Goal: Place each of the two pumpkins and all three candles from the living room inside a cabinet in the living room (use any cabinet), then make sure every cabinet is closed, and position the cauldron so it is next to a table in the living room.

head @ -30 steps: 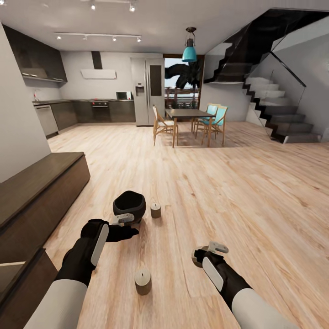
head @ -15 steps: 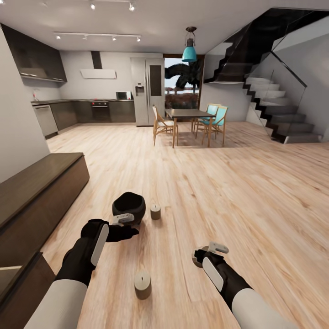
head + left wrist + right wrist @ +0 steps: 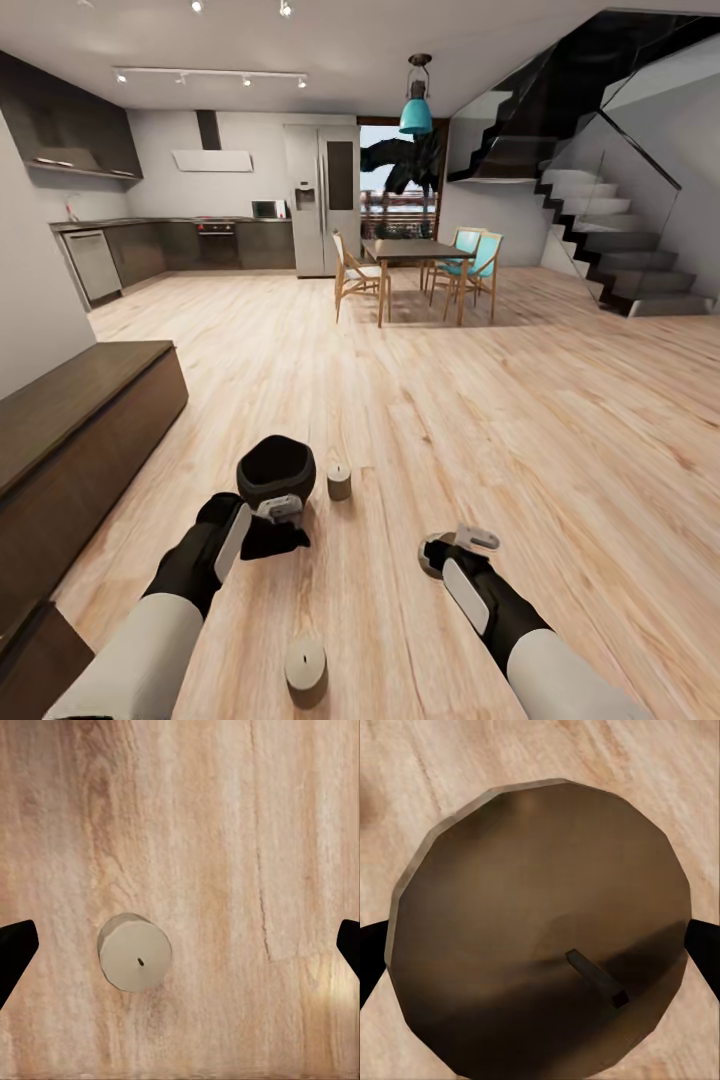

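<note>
Your right gripper point(image 3: 450, 548) holds a candle point(image 3: 540, 937) up off the floor point(image 3: 480, 420); its fingers are closed on the candle's sides. Your left gripper point(image 3: 278, 512) hangs just in front of the cauldron point(image 3: 276, 467), fingers spread wide, empty. A second candle point(image 3: 339, 481) stands just beside the cauldron. A third candle point(image 3: 305, 664) stands nearer you, between the arms. The cabinet point(image 3: 70, 440) runs along your left.

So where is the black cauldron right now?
In the head view the cauldron stands on the wooden floor, just beyond the left gripper, with a candle beside it.
</note>
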